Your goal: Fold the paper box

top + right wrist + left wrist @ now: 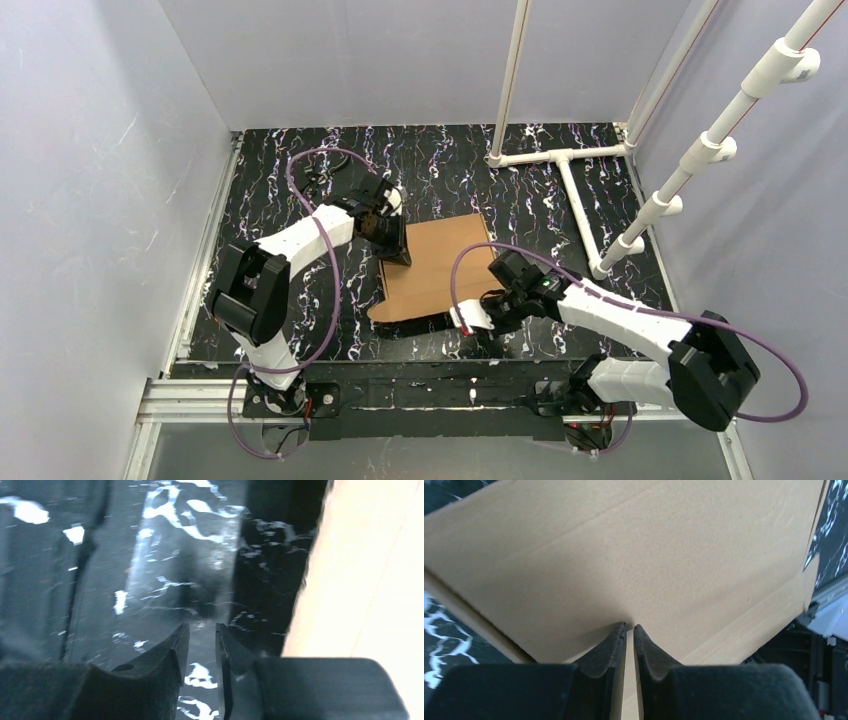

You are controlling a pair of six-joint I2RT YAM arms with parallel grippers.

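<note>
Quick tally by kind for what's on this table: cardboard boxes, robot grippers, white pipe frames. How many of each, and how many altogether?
paper box: 1
grippers: 2, the left gripper and the right gripper
white pipe frame: 1
Total: 4
</note>
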